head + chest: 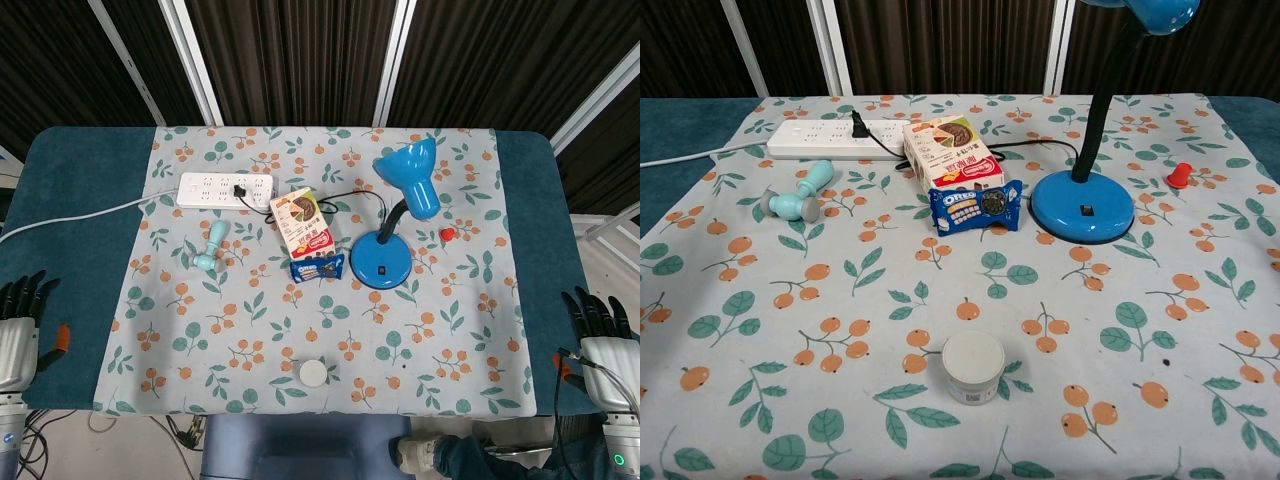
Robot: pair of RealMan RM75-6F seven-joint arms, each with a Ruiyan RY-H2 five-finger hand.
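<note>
The small white jar [972, 368] stands near the front edge of the surface [90, 160], well apart from both hands. The left hand [20, 325] and right hand [603, 335] hang off the sides, fingers spread and holding nothing, both cut off by the frame. Behind stand an Oreo pack [976, 206] and a blue lamp [395, 225], whose head is cropped in the chest view.

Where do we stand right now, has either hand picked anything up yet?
Nothing looks handled yet. The left hand and right hand both sit empty off the table's side edges, fingers apart. The desk lamp is plugged into the power strip; the Oreo pack, snack box, small toy hammer and white jar lie untouched. All handling remains.
</note>
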